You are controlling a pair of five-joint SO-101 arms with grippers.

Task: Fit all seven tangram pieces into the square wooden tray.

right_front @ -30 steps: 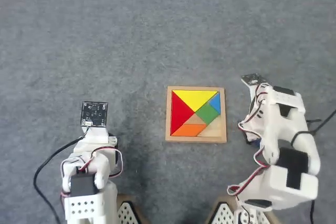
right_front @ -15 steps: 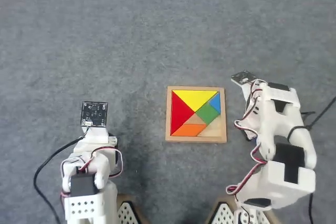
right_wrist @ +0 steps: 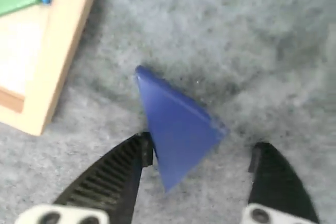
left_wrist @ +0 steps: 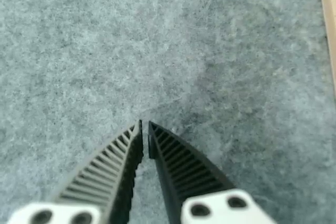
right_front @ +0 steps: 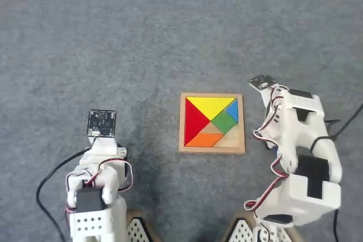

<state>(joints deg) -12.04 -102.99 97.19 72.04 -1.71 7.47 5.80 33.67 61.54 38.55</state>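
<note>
The square wooden tray point(right_front: 211, 150) lies on the grey felt table cover point(right_front: 142, 55) between the two arms, holding a yellow triangle point(right_front: 210, 107), a red triangle point(right_front: 194, 121), a green square point(right_front: 224, 122), a small light-blue triangle point(right_front: 232, 110) and an orange parallelogram point(right_front: 204, 139). Bare wood shows in its near right corner. A dark blue wooden triangle point(right_wrist: 178, 124) lies on the felt just outside that corner. The right gripper point(right_wrist: 202, 148) hangs over it with jaws spread wide. One finger point(right_wrist: 126, 166) is at the piece's edge, possibly touching it. The left gripper point(left_wrist: 145, 125) sits well apart to the tray's left, its jaws closed to a sliver on nothing.
</note>
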